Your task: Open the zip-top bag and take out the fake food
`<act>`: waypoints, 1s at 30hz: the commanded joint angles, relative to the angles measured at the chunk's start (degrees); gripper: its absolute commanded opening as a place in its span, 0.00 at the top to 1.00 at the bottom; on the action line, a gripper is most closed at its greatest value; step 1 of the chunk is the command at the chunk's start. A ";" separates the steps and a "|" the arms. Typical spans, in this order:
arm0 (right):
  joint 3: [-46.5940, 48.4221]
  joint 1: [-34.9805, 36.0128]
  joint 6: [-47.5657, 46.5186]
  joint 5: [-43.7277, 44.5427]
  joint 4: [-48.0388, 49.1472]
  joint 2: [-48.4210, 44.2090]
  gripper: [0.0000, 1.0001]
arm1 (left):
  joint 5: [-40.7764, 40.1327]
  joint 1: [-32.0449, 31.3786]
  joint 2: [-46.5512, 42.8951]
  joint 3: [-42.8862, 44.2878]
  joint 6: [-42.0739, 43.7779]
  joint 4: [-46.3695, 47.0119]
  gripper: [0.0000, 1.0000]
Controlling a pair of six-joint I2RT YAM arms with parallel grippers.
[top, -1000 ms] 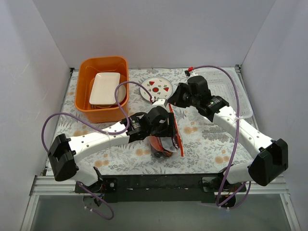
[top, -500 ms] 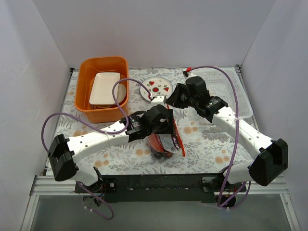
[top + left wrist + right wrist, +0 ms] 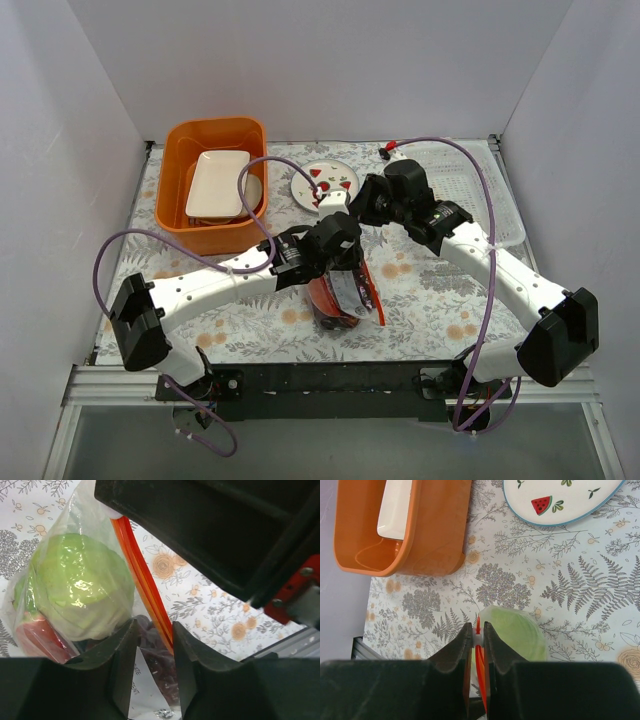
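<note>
The zip-top bag (image 3: 340,298) hangs over the floral mat at front centre, its orange zip strip (image 3: 373,290) down its right side. My left gripper (image 3: 338,262) is partly open at the bag's upper edge. In the left wrist view the gripper's fingers are apart around the strip (image 3: 145,585). The fake food shows inside: a green ball (image 3: 80,590), a red piece (image 3: 40,637) and dark purple grapes (image 3: 160,665). My right gripper (image 3: 347,206) is shut on the strip's white slider (image 3: 478,637), with the green ball (image 3: 512,632) just beyond it.
An orange bin (image 3: 170,190) holding white dishes (image 3: 215,183) stands at the back left. The watermelon-printed plate (image 3: 325,180) lies behind the grippers. A clear plastic tray (image 3: 470,180) sits at the back right. The two grippers are close together.
My left gripper has moved slightly up and to the right. My right gripper has moved a little left and away along the strip. The bag hangs more upright.
</note>
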 commanded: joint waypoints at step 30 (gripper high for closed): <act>-16.41 1.60 -10.07 -7.22 1.06 -17.74 0.46 | 3.25 1.46 -12.04 -13.57 -0.46 12.36 1.00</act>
